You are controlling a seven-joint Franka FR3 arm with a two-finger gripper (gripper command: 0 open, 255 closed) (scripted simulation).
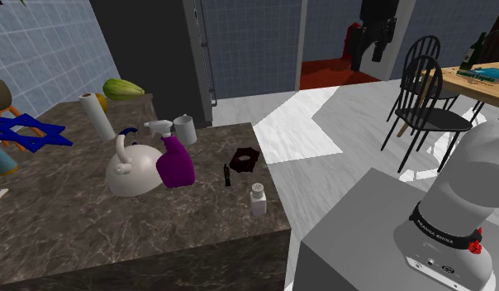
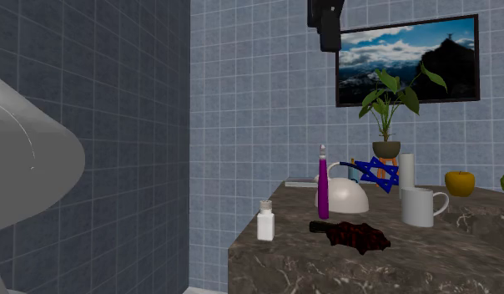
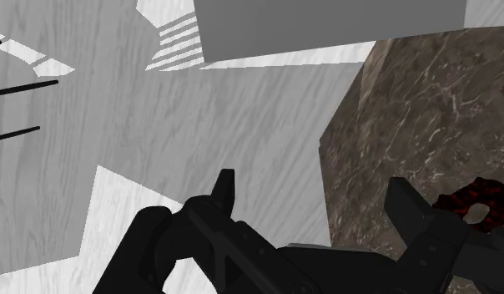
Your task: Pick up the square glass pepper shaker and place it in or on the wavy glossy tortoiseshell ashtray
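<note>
The pepper shaker (image 1: 258,198) is a small white square bottle with a grey cap, upright near the counter's front corner; it also stands at the counter edge (image 2: 265,221). The wavy ashtray (image 1: 244,158) is dark red and black and lies a little behind the shaker on the marble top, appearing as a low dark dish (image 2: 350,235) and beside one finger in the wrist view (image 3: 480,205). My black gripper (image 1: 377,33) hangs high above and off the counter (image 2: 330,29). Its fingers stand apart, open (image 3: 317,200), with nothing between them.
On the marble counter (image 1: 91,223) stand a purple spray bottle (image 1: 175,161), a white kettle (image 1: 132,169), a white mug (image 1: 184,130), a paper roll (image 1: 97,116) and a blue star (image 1: 25,132). A small black stick (image 1: 227,174) lies near the ashtray. Dark chairs (image 1: 425,99) stand far right.
</note>
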